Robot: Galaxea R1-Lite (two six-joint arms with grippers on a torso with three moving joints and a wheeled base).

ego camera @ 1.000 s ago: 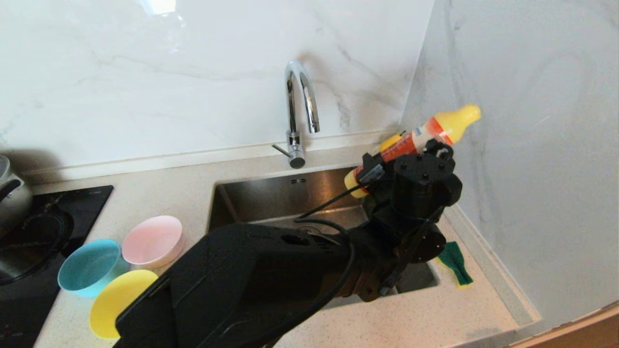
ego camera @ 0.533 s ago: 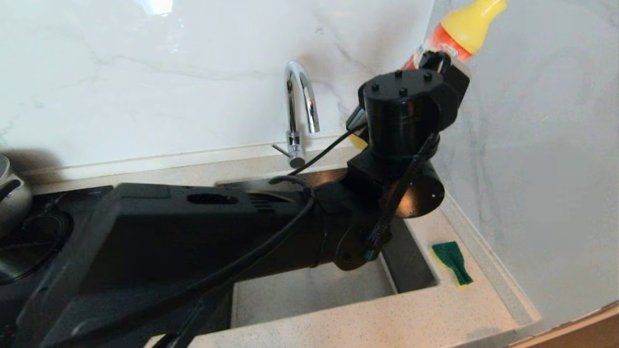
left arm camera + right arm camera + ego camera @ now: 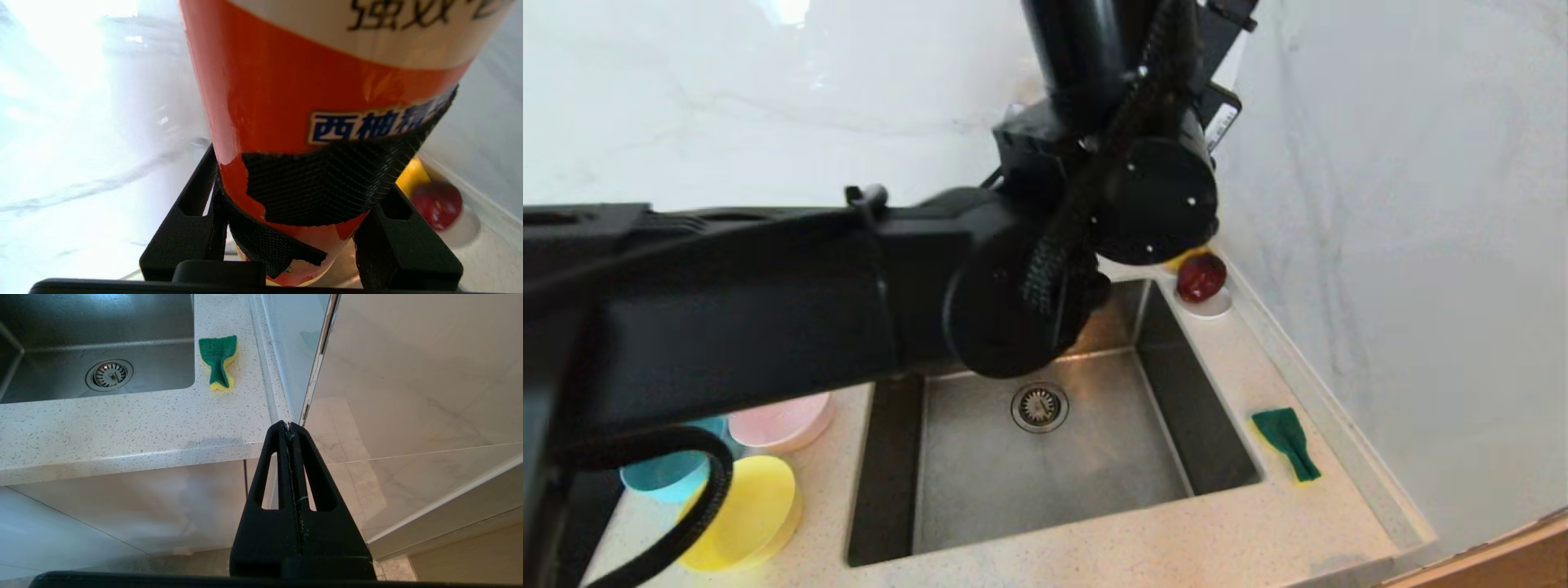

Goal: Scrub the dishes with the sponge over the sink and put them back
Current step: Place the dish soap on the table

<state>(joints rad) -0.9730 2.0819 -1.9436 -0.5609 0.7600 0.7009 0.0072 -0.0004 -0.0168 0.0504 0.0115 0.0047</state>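
Above the sink, the left arm is crossing the head view with the sponge lying at four o'clock, while the left gripper is clamping a bottle and the right gripper is hanging pinched closed below the counter edge.

1. The black left arm now stretches higher across the head view, its wrist at the top edge.
2. The orange-and-yellow plastic detergent bottle leaves the head view, clamped in the left gripper.
3. The steel sink's round drain strainer becomes visible.
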